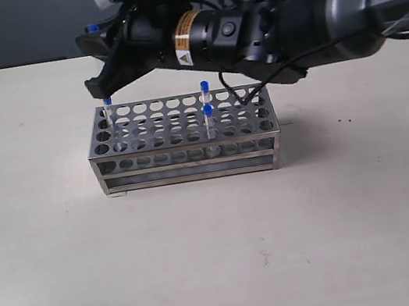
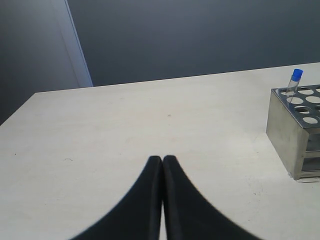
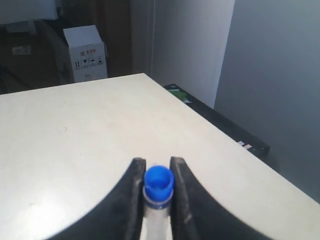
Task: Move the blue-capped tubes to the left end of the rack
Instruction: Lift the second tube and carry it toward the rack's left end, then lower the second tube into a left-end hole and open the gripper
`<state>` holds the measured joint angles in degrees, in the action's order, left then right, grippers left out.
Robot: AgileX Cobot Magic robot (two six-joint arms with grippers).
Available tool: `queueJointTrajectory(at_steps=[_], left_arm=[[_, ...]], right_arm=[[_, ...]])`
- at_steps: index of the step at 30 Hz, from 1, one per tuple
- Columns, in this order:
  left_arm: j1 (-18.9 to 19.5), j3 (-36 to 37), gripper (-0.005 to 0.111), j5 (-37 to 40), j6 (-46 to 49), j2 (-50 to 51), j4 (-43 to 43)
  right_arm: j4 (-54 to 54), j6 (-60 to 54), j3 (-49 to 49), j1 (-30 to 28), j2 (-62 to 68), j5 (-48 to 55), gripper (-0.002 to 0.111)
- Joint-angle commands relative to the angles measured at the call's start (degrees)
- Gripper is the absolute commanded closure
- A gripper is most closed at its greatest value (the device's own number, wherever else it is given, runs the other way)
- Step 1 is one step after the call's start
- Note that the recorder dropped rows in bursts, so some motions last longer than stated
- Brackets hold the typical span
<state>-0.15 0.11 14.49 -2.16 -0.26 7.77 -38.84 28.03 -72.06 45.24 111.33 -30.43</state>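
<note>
Clamping a thin clear tube with a bright blue cap (image 3: 159, 182), the right gripper (image 3: 158, 164) stands partly closed, its two black fingers pressed against the tube just under the cap. Below the gripper tip, as far as the exterior view shows, lies the left end of the rectangular shiny metal rack (image 1: 189, 154). Its back corner hole already carries one blue-capped tube (image 1: 108, 105). Two further blue-capped tubes (image 1: 207, 110) stand upright past the rack's middle, on the arm side of the gripper and well apart from it.

The coming move probably turns on the vertical line. The free holes beside the corner tube lie underneath the fingers, and the held tube's long axis must be upright to enter one. The right arm is the nearer. The left gripper (image 2: 162, 159) hangs closed and empty over the pale table (image 2: 125, 130), off the rack's end.

The right wrist view confirms the grip but shows no rack. The exterior view shows the rack, with the held tube largely hidden. The left wrist view shows the corner tube appearing to lean slightly.
</note>
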Motion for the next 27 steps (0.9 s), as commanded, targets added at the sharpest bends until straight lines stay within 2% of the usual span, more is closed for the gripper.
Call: queueJointTrajectory(at_steps=[1, 27], left_arm=[[-0.39, -0.11, 0.106, -0.77, -0.20, 0.26, -0.01], [-0.39, -0.11, 0.106, -0.77, -0.20, 0.26, -0.01]], right_arm=[[-0.24, 0.25, -3.92, 1.05, 4.34, 1.35, 0.108], [-0.38, 1.61, -6.57, 1.18, 10.27, 1.26, 0.108]])
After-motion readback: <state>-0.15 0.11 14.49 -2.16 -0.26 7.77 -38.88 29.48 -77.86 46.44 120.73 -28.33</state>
